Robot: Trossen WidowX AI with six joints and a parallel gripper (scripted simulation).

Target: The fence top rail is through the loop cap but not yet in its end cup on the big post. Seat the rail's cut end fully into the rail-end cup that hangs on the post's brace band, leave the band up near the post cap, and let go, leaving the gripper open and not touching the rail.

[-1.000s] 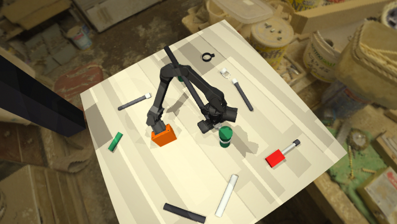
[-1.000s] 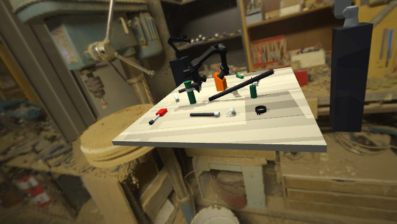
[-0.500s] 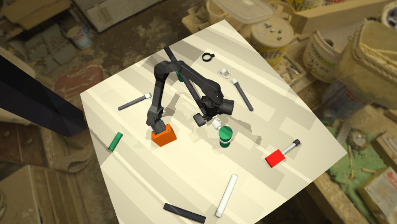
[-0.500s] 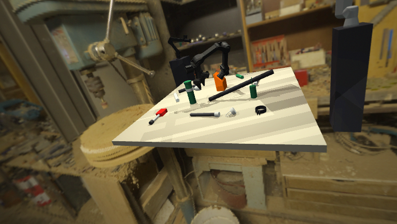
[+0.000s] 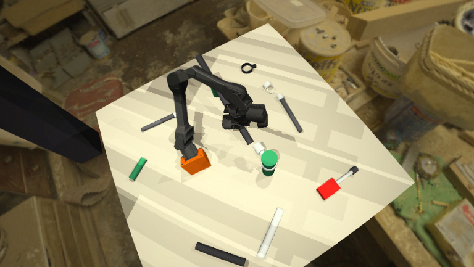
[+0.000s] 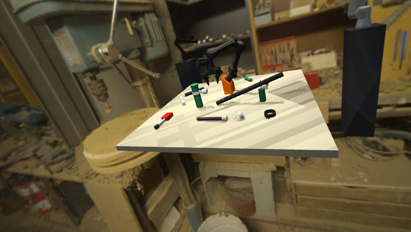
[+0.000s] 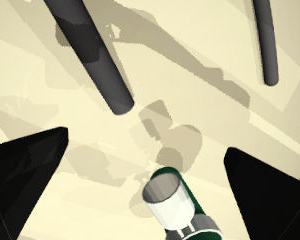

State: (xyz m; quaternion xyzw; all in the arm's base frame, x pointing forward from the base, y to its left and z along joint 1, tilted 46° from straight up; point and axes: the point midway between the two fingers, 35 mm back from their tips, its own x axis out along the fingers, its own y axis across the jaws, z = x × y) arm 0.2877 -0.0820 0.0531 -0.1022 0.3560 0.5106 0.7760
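Setting: a cluttered workshop. Evidence: a worn blue-green metal drill press with a steel chuck; dark wooden shelving bearing small parts; red-handled hand tools in a rack. Also noted: labelled, stained round tubs on a littered bench.

The arm is bent at its elbow. The gripper points downward, fingers spread wide, holding nothing.
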